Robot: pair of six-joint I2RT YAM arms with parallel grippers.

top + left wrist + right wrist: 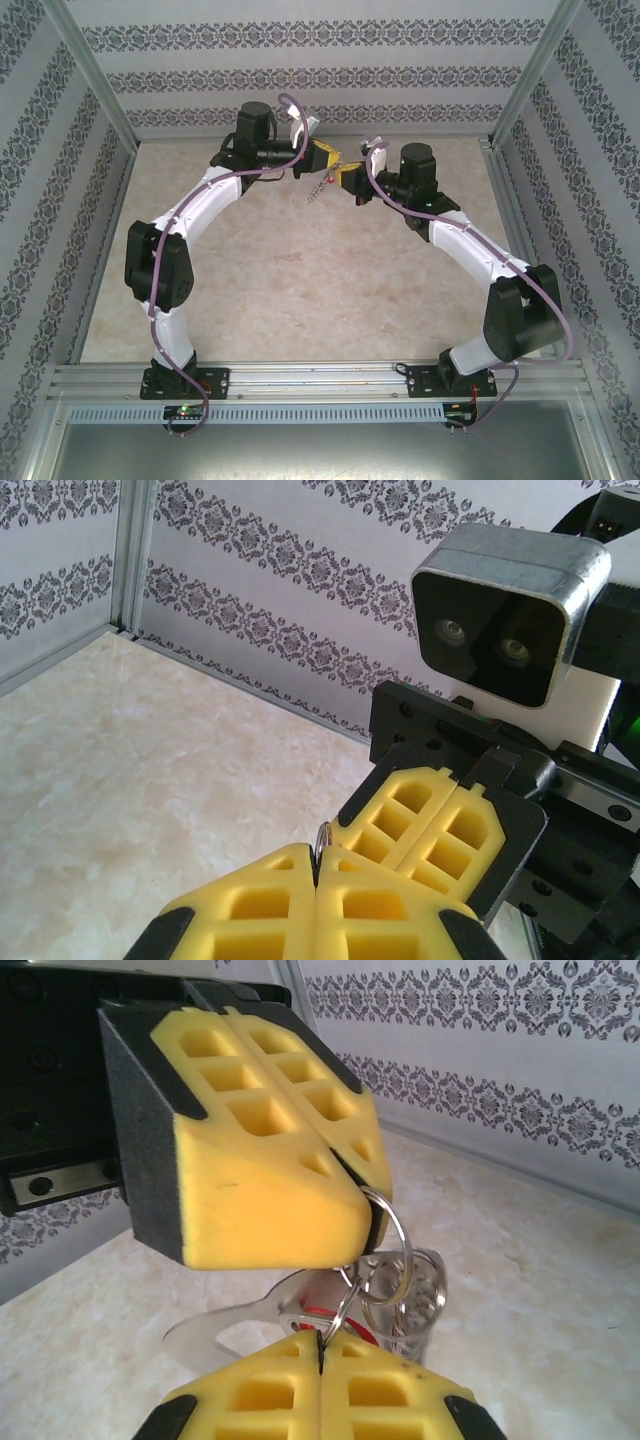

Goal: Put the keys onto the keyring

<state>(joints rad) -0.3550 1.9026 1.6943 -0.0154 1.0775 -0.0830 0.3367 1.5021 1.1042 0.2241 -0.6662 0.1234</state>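
Currently both grippers are met in mid-air over the far middle of the table (300, 290). Left gripper (365, 1198) is seen clamped, fingers together, on the top of the keyring (403, 1245); a cluster of thin silver rings is hung below it. Right gripper (320, 1355) is likewise pressed together, its seam closed on a thin silver ring joined to the keyring. Just a red sliver is visible right above the pads, touching the rings; whether it is threaded yet cannot be told. A flat silver piece (225, 1328) is seen sticking out to one side. Step is judged as threading: the ring should be held steady by the left, the key's hole worked along the wire with small right-wrist twists, and pulls kept light so nothing is slipped from the foam. Surface is noted as pale, marbled and glossy; a dropped key would likely slide. 3 walls (320, 80) are papered in grey damask bands, with aluminium posts (95, 75) at the corners.
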